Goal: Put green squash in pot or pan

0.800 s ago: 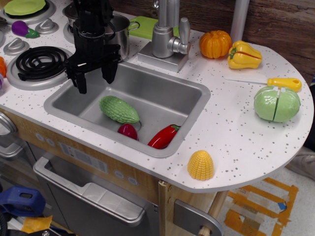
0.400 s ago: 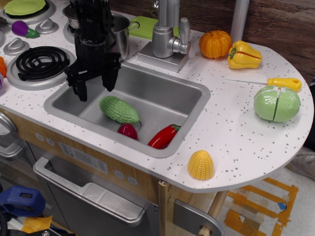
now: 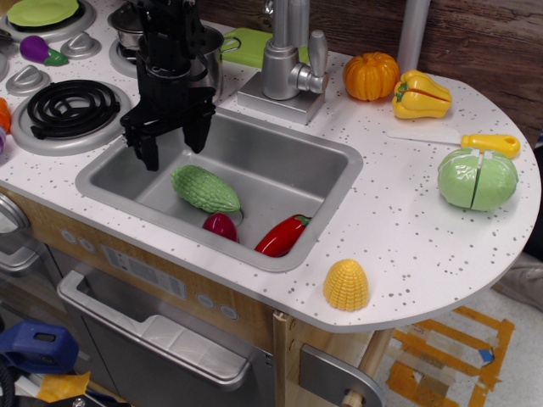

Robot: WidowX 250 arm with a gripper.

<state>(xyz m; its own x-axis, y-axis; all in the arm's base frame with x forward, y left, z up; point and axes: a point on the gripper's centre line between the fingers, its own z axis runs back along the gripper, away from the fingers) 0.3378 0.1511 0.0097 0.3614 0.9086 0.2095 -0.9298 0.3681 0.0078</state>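
The speckled worktop [image 3: 407, 229] is taken up partly by a steel sink [image 3: 280, 174]. The black gripper [image 3: 174, 146] is hung above the sink's left end, fingers spread apart, nothing held. The pot [image 3: 208, 59] is parked behind it. The green squash [image 3: 205, 188] is lying in the sink, beside a red pepper [image 3: 282, 236].

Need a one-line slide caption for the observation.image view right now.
Open gripper poised over the sink, jaws apart above the green squash lying inside; steel pot waits behind on the stove.
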